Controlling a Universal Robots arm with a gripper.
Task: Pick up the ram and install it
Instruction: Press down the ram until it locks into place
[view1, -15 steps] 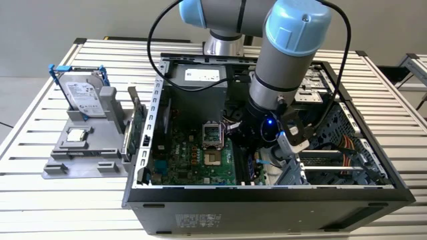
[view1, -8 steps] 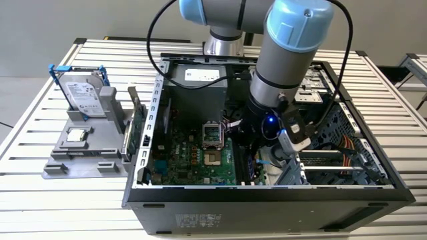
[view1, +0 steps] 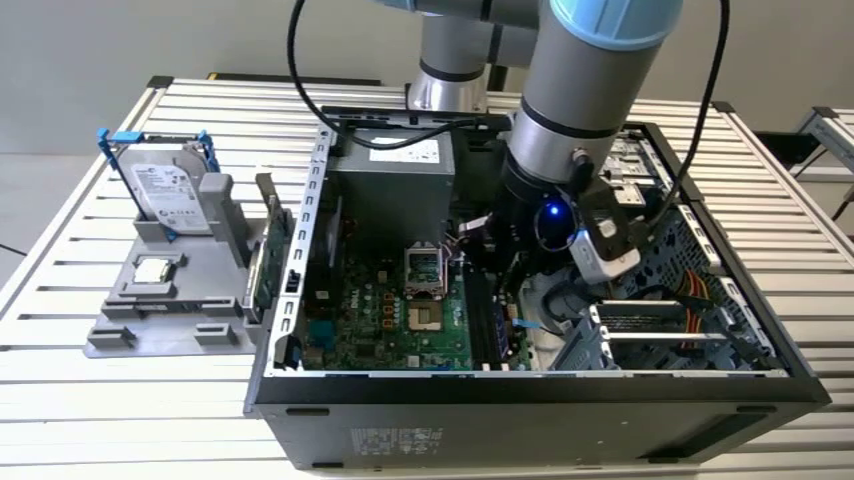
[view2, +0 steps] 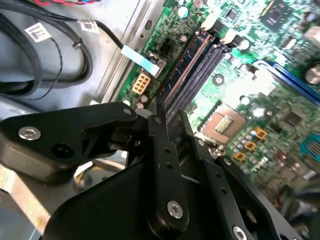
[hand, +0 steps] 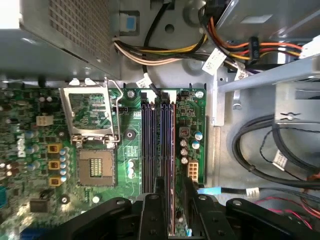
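Note:
The ram (hand: 168, 145) is a slim dark blue stick standing on edge in one of the black motherboard slots (hand: 148, 145), beside the board's outer edge. In the second wrist view the ram (view2: 189, 62) runs away from the fingers along the slot row. My gripper (hand: 171, 189) straddles the near end of the stick with a black finger (hand: 151, 212) on each side, open around it. The same pose shows as the gripper (view2: 167, 117) in the second wrist view. In the exterior view my arm (view1: 567, 170) reaches down into the open computer case (view1: 534, 395).
A CPU socket (hand: 95, 167) lies beside the slots, and a power supply box (hand: 65, 35) stands past it. Wire bundles (hand: 165, 50) and black cables (hand: 260, 145) crowd the slots' far side. Outside the case, a grey fixture (view1: 160, 310) holds a hard drive (view1: 171, 195) and a green card (view1: 276, 250).

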